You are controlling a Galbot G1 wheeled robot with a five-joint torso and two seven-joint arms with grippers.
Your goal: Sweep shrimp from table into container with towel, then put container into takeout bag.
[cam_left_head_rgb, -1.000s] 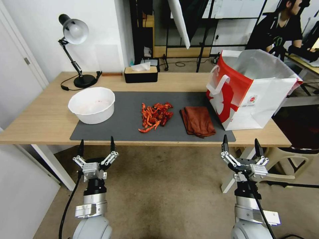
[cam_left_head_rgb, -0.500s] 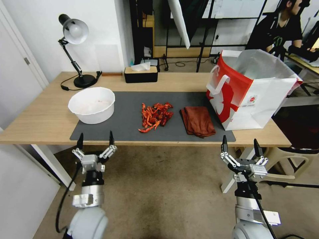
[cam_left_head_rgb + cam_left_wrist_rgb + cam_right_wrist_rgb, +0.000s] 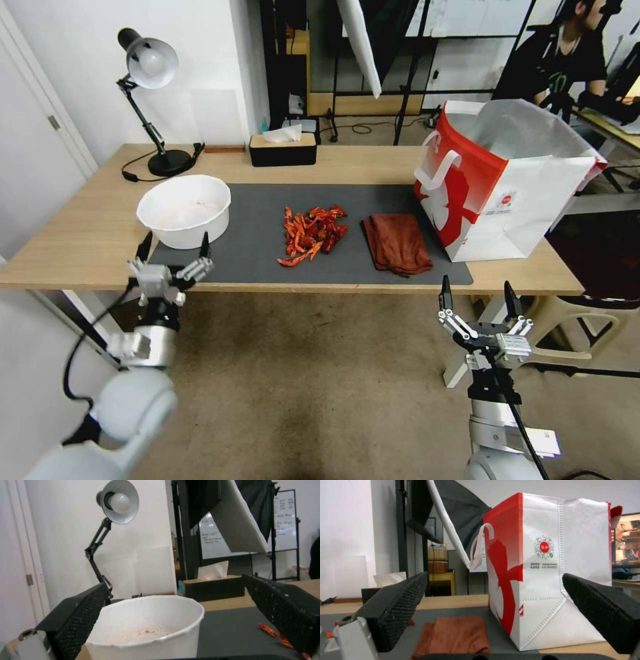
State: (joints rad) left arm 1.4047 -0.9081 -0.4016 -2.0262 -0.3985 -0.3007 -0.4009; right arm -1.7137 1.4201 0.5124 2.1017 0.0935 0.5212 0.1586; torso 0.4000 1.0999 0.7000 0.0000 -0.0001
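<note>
Red-orange shrimp (image 3: pixel 312 233) lie heaped on the dark mat of the table (image 3: pixel 80 247). The white container (image 3: pixel 185 210) (image 3: pixel 150 627) stands at the mat's left end. A folded rust-brown towel (image 3: pixel 397 243) (image 3: pixel 456 636) lies right of the shrimp, beside the red and white takeout bag (image 3: pixel 507 180) (image 3: pixel 550 567). My left gripper (image 3: pixel 173 245) is open at the table's front edge, just before the container. My right gripper (image 3: pixel 475 293) is open in front of the table, below the towel and bag.
A black desk lamp (image 3: pixel 150 73) stands at the table's back left. A black tissue box (image 3: pixel 283 149) sits at the back centre. A white chair (image 3: pixel 580 320) stands right of my right arm. Bare concrete floor lies before the table.
My left gripper has risen and moved left and forward, up to the table edge in front of the container. My right gripper has barely shifted.
</note>
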